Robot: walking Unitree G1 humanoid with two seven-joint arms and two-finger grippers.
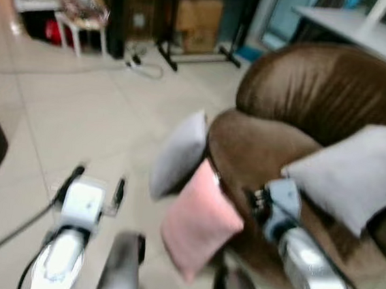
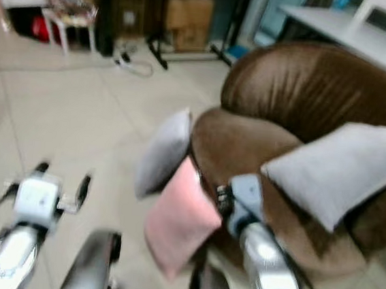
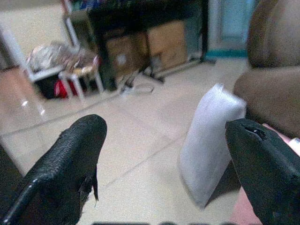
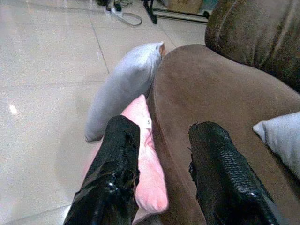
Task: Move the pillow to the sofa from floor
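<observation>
Pink and soft, the pillow (image 1: 200, 220) leans on the floor against the brown sofa (image 1: 321, 95), beside a grey pillow (image 1: 178, 153). In the left wrist view the left end effector (image 3: 164, 168) gapes wide. In the right wrist view the right end effector (image 4: 159, 168) hangs parted above the pillow's top edge; it looks light and squashy, best pinched there.

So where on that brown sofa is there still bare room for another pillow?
The sofa has bare brown seat between its rounded arm and the grey pillow already lying on it, in front of the backrest. It is crowded at the arm's outer side, where a pink pillow and another grey one lean, with the right hand open close above them.
</observation>
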